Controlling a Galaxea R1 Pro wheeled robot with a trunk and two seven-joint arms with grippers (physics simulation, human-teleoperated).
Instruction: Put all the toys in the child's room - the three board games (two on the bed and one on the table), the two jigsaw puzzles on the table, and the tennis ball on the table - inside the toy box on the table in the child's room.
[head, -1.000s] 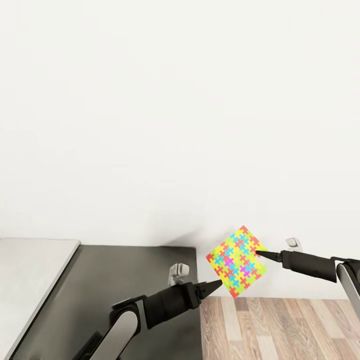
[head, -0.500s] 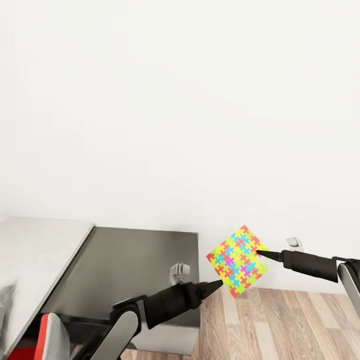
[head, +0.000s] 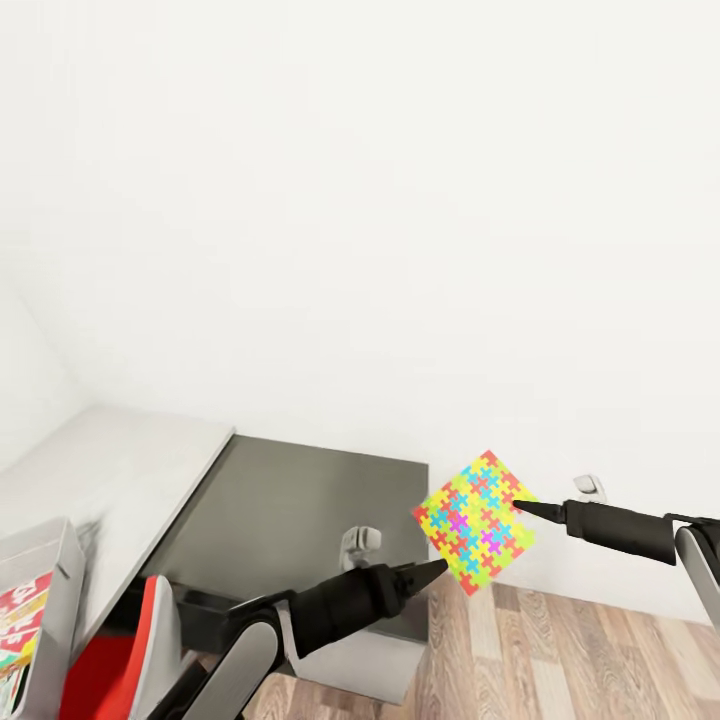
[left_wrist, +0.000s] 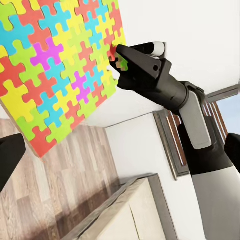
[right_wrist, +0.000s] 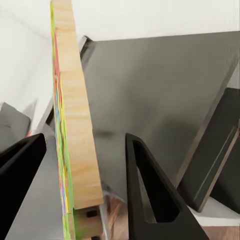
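A jigsaw puzzle (head: 472, 522), a flat box in a yellow, blue, pink and green piece pattern, hangs in the air over the wood floor, to the right of the table's dark grey section (head: 300, 505). My right gripper (head: 518, 504) is shut on its upper right corner. In the right wrist view the box (right_wrist: 75, 130) stands on edge between the fingers (right_wrist: 150, 195). My left gripper (head: 440, 566) is open, its tip just beside the box's lower left edge. The left wrist view shows the pattern (left_wrist: 55, 70) and the right gripper (left_wrist: 120, 56) pinching it. The toy box (head: 62, 560) sits on the pale desk top (head: 130, 465) at far left, with a red-and-green printed board game (head: 18, 620) inside.
A red chair (head: 105, 670) stands in front of the table at the lower left. A white wall rises close behind the table. Wood-plank floor (head: 600, 660) lies to the right under my right arm. A dark-framed window (left_wrist: 172, 130) shows in the left wrist view.
The camera has swung, so the table now sits higher and further right in the picture. The toy box and red chair have come into view. Both arms and the puzzle keep their pose.
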